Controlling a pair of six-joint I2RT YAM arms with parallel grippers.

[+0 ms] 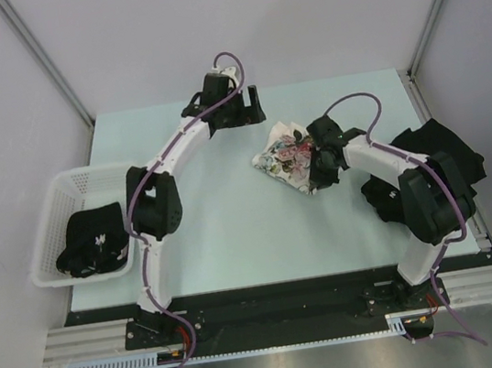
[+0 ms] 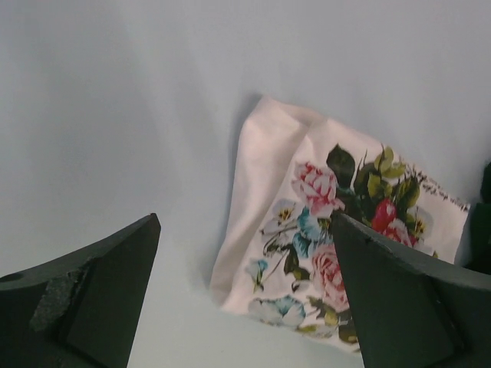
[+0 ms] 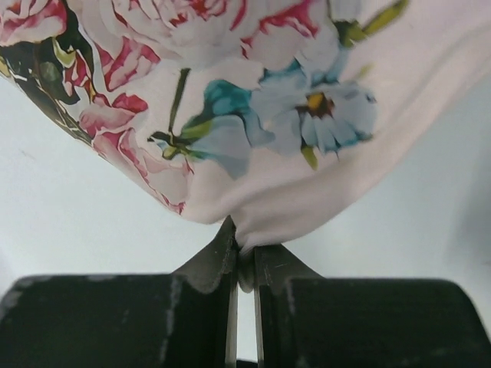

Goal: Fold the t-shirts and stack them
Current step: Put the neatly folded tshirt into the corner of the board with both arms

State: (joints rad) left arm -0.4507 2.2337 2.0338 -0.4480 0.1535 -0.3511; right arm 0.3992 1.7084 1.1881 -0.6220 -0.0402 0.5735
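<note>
While the cream floral t-shirt (image 1: 287,157) lies crumpled right of the table's (image 1: 236,241) middle, the right gripper (image 3: 244,268) is pinched tight on a fold of its edge. The left gripper (image 1: 244,108) hangs wide open and empty, close by the shirt. Nothing looks folded yet (judging from above): black t-shirts (image 1: 432,156) lie heaped at the right edge, with another black t-shirt (image 1: 95,239) in the mesh basket (image 1: 66,185) at the left.

Bright, even light with faint soft shadows; the left pincer (image 2: 245,222) looks slightly out of focus.
</note>
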